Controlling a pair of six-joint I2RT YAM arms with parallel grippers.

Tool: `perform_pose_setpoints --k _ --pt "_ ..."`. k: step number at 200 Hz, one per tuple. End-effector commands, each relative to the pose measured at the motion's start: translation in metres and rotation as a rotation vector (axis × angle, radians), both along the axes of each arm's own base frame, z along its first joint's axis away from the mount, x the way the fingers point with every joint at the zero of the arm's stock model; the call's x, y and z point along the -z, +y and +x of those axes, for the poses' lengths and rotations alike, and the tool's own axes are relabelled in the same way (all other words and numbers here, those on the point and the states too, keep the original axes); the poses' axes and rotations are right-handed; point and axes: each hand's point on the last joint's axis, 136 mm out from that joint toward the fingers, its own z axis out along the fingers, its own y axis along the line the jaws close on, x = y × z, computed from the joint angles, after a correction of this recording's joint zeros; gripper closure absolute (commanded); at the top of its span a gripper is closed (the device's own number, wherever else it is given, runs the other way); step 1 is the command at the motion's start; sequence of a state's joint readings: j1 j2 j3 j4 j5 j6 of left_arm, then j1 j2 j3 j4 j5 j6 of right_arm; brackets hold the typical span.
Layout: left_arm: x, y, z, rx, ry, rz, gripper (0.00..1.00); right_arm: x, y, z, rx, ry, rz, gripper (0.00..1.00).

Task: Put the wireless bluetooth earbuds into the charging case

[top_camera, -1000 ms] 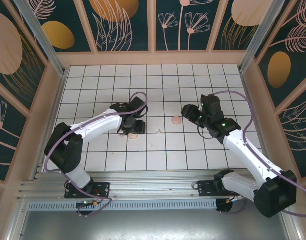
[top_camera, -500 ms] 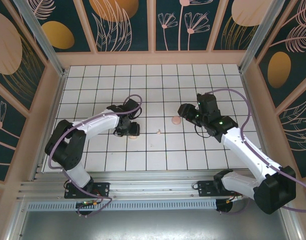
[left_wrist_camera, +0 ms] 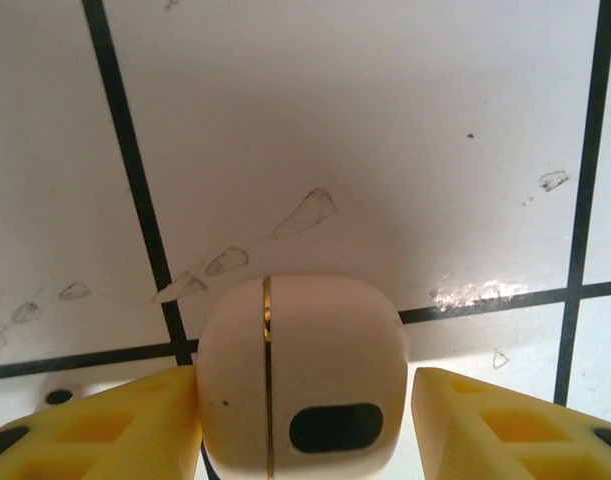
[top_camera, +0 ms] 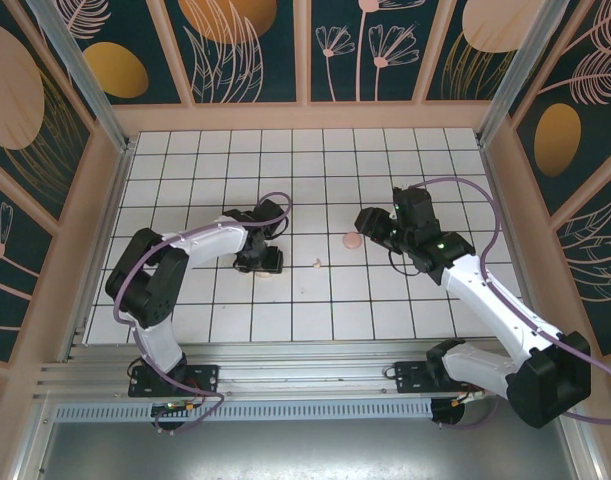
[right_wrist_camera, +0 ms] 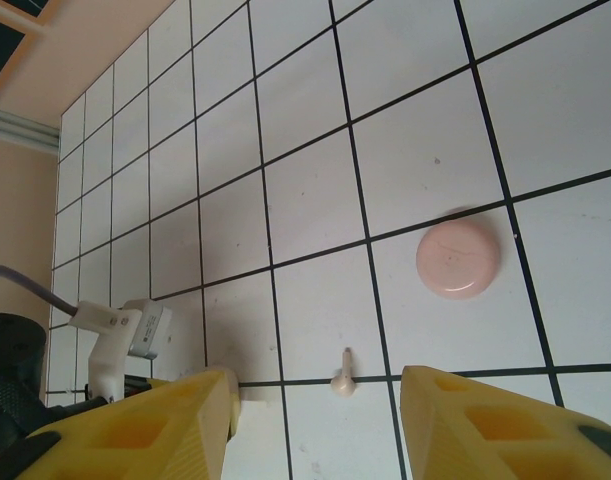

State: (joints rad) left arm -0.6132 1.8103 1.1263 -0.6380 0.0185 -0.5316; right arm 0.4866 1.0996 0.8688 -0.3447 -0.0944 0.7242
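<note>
left tool (left_wrist_camera: 305, 388): spread just wider than the charging case (left_wrist_camera: 300, 375); one finger against it, the other just beside. Likely straddling it to pin or square it for loading.
charging case: on the tiled bench (top_camera: 325, 310), cream body with gold seam and dark oval slot facing the wrist camera. In the top view it sits at 5 o'clock of the left tool (top_camera: 260, 258).
earbud (right_wrist_camera: 342, 378): one seen, loose on the bench at 3 o'clock of the case, not inserted.
second earbud: cannot tell where.
pink disc (right_wrist_camera: 459, 258): flat on the bench at 1 o'clock of the earbud, apart from it.
right tool (right_wrist_camera: 315, 376): spread wide, holding nothing, earbud framed between its fingers. Held still well above the bench, not lined up for a pick.
step: judged early, case being steadied.
</note>
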Motion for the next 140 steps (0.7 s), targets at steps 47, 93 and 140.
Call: perform_pose_setpoints --k 47,93,140 --pt "0.004 -0.007 0.006 0.037 0.015 -0.013 0.47 -0.008 0.003 0.006 0.010 -0.016 0.003 0.51" --pt "-0.007 -0.004 0.010 0.080 -0.024 0.003 0.59 -0.006 0.006 0.005 -0.018 -0.013 -0.002 0.51" --pt "-0.042 -0.013 0.022 0.264 -0.142 -0.026 0.66 -0.017 0.008 0.001 -0.097 -0.039 0.016 0.51"
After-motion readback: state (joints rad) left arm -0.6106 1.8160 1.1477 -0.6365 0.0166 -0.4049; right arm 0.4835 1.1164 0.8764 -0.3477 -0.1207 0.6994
